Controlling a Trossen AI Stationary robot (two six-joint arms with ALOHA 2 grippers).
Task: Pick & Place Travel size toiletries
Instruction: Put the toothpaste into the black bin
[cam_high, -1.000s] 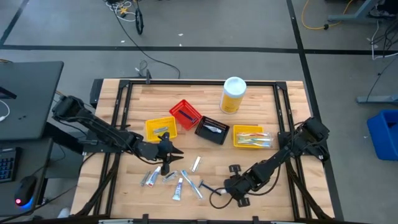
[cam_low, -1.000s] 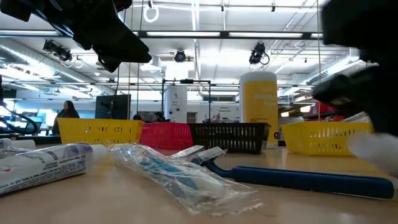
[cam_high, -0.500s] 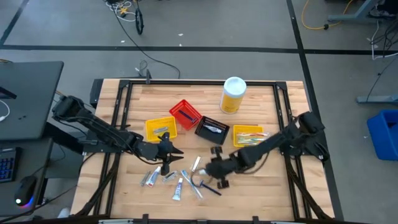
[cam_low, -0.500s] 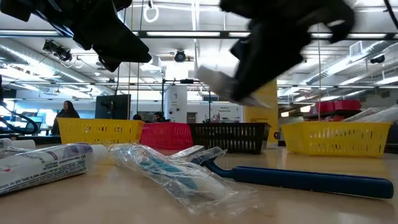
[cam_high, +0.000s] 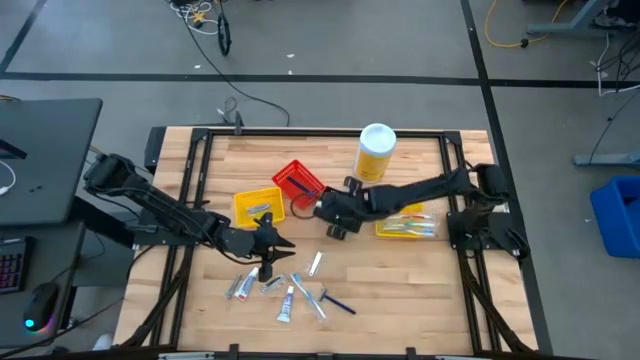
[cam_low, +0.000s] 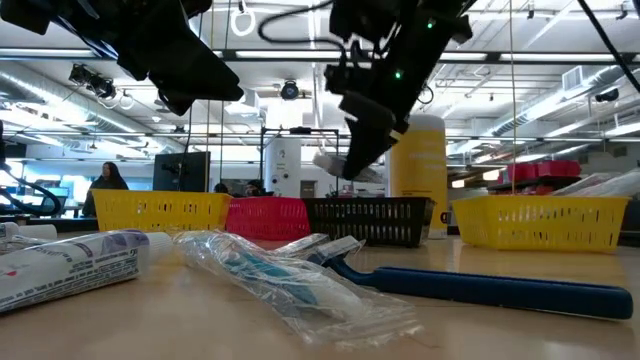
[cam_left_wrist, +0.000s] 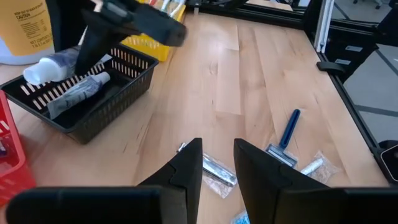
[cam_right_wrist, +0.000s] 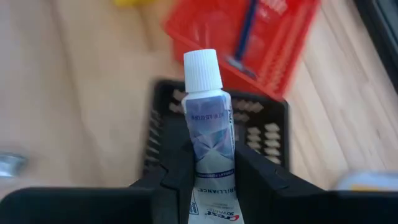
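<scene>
From above, we see our right gripper (cam_high: 338, 212) reached across the table and poised over the black slatted plastic bin (cam_high: 343, 209), between the red plastic bin (cam_high: 298, 182) and the yellow bin of pale toothbrushes (cam_high: 404, 221). We judge it is there to drop its load with like items. Our left gripper (cam_high: 272, 248) waits above the loose items lying on the wooden table (cam_high: 420, 290): small tubes, a wrapped toothbrush and a blue-handled razor (cam_high: 336, 303).

At table height, the right gripper hangs over the black bin with a white tube end poking out below it, clear of the rim so it can fall in freely.

From the left wrist, our own fingers (cam_left_wrist: 186, 167) stand slightly parted with nothing between them. Beyond, the small white-capped silver tube (cam_left_wrist: 53, 67) sits in the right gripper just above the bin, where another tube (cam_left_wrist: 79, 94) already lies.

From the right wrist, the fingers (cam_right_wrist: 177, 171) pinch that tube at its lower body, cap pointing forward over the bin, which leaves the cap end free to lead into the basket.
</scene>
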